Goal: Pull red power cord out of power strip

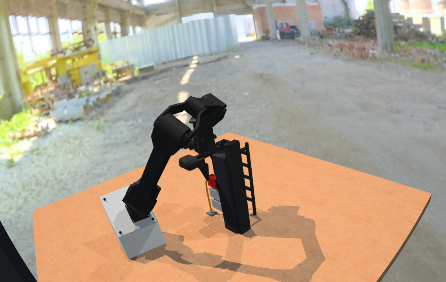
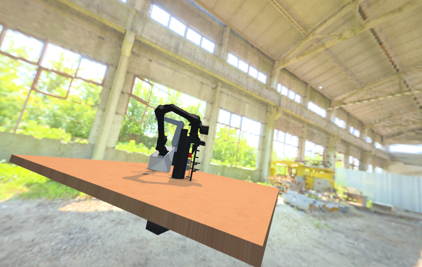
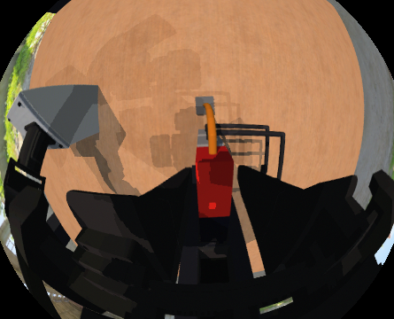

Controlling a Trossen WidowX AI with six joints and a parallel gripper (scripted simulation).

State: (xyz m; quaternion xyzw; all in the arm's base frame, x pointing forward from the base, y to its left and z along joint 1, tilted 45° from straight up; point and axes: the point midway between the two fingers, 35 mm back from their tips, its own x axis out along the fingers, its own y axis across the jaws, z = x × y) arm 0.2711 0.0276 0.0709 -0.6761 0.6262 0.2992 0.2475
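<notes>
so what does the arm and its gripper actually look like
The arm is matte black all over, built of chunky, faceted links, bolted to a brushed grey metal base block with small dark screws. The gripper has two black, wedge-shaped fingers. No cables or markings show.

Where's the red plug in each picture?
Top: the red plug is near the middle, on the left face of the black strip, under the gripper.
Exterior: a tiny red speck at the strip's right edge.
Wrist: just below center, between the dark fingers.
Shared landmark: the orange cord running from the plug down to the table.
</notes>
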